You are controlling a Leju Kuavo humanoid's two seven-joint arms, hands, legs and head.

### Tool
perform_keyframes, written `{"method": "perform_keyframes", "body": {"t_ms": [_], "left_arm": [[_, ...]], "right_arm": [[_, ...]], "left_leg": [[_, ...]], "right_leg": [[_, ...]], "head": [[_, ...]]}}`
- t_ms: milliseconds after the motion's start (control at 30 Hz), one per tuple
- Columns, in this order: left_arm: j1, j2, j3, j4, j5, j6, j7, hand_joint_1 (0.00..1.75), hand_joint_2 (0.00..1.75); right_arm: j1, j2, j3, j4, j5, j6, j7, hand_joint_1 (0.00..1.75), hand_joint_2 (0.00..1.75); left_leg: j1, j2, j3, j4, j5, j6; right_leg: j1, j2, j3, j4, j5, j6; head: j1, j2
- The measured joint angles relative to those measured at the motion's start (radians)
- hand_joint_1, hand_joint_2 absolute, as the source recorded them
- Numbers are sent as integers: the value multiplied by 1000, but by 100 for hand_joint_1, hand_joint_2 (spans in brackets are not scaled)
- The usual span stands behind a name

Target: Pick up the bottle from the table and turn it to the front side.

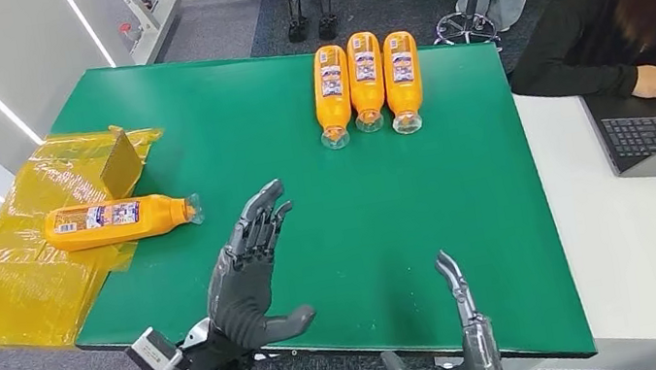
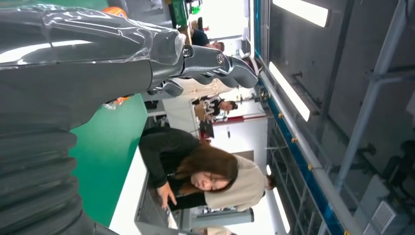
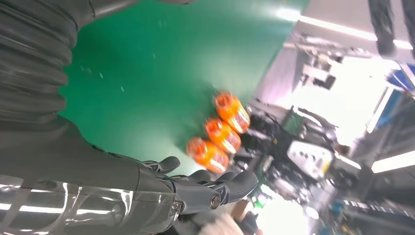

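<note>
Your left hand (image 1: 245, 281) hovers over the green table (image 1: 467, 223) near its front edge, fingers spread, holding nothing. Your right hand (image 1: 462, 351) sits at the front edge, fingers apart, empty too. The orange bottle (image 1: 118, 220) lies on its side at the table's left edge, partly on yellow plastic wrap (image 1: 15, 281). Three bottles (image 1: 366, 81) line the far edge; open green between.

The head view looks forward and down from high over the flat green table top (image 1: 410, 232) — taking in all of it. Both wrist views sit close behind their hands, turned sideways, looking out across that same green surface.
</note>
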Motion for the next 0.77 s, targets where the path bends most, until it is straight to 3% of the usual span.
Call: {"method": "perform_keyframes", "body": {"t_ms": [333,767], "left_arm": [[39,-10,51,-56,-24,-7,0,0,175],[47,-18,64,-60,-28,-9,0,0,175]], "right_arm": [[83,-2,-141,-192,139,-1,74,0,175],[98,-2,-210,-248,153,-1,86,0,175]], "left_leg": [[0,0,0,0,0,0],[0,0,1,0,0,0]], "right_leg": [[0,0,0,0,0,0],[0,0,1,0,0,0]], "head": [[0,0],[0,0]]}}
